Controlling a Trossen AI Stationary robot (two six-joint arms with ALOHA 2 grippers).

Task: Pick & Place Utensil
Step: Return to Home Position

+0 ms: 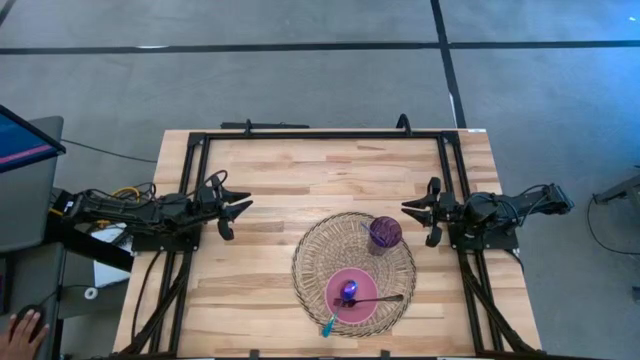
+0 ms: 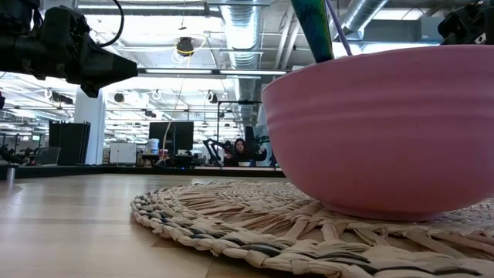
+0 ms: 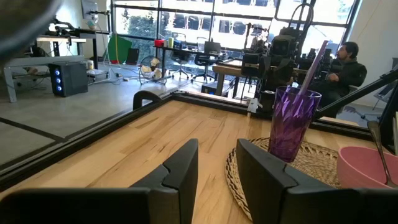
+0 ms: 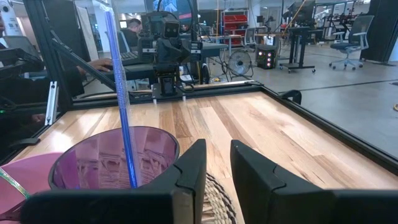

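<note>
A pink bowl (image 1: 358, 293) sits on a round woven placemat (image 1: 312, 262) at the table's near middle. A dark fork (image 1: 385, 298) lies across the bowl. A teal-handled utensil (image 1: 328, 325) leans over the bowl's near rim; its handle (image 2: 312, 27) rises above the bowl (image 2: 386, 131) in the low view. A purple cup (image 1: 385, 233) with a straw (image 4: 121, 93) stands on the placemat's far part. My left gripper (image 1: 240, 210) hovers open to the left of the placemat, and my right gripper (image 1: 410, 210) hovers open to the right of the cup.
A black frame (image 1: 320, 134) runs along the table's far edge and both sides, where the arm bases are mounted. Bare wood lies left of the placemat and toward the far edge. A monitor (image 1: 20, 140) stands off the table's left. A person (image 3: 345, 65) sits beyond the table.
</note>
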